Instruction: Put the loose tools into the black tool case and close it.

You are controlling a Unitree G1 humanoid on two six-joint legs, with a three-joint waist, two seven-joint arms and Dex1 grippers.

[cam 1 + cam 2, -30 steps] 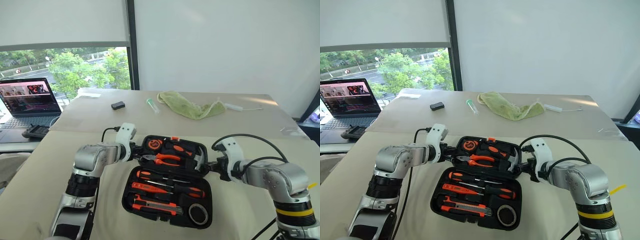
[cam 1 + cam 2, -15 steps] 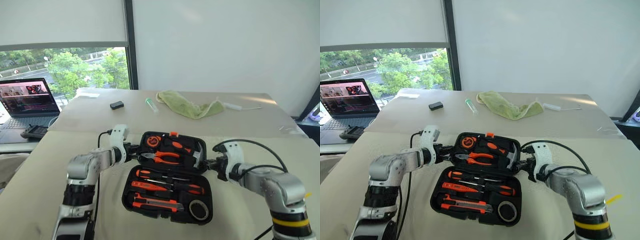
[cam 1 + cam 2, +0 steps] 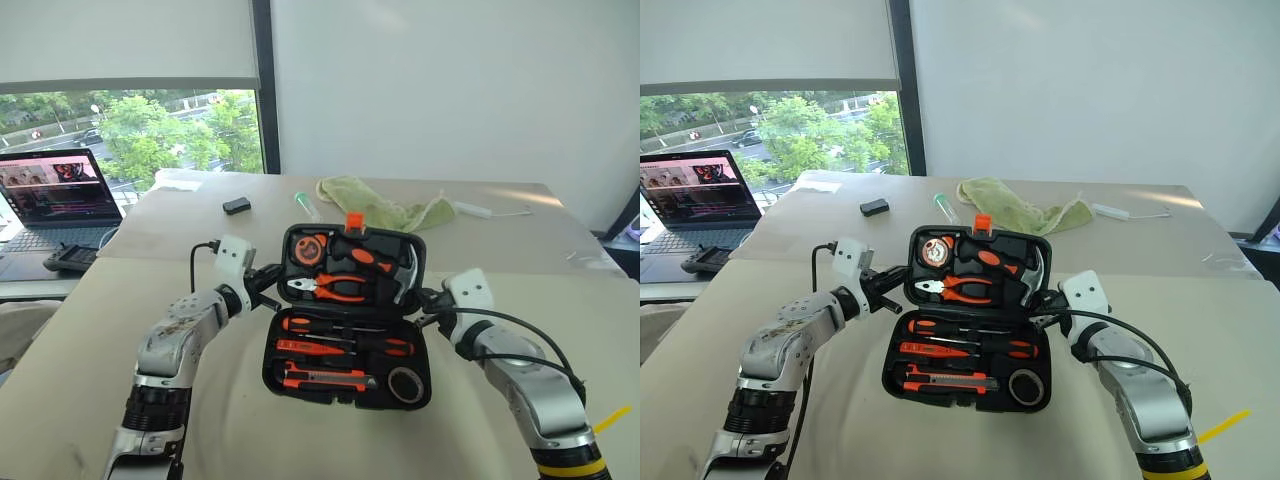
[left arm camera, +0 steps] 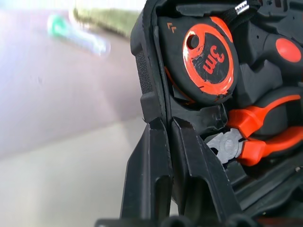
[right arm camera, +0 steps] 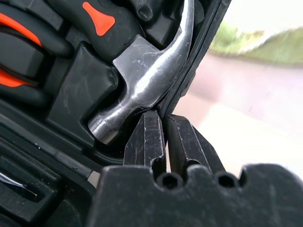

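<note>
Now both grippers pinch the lid of the black tool case on the table.

Left gripper and right gripper each clamp one lid edge, probably to fold it over the stowed screwdrivers.

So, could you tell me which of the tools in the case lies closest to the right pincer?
The steel hammer in the raised lid: its head sits right beside the right pincer, which is shut on the lid's edge. The pliers and tape measure lie farther left.

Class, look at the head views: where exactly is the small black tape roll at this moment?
The small black tape roll lies in the lower half of the open black plastic tool case, in its near right corner, just right of the orange-and-black utility knife.
</note>
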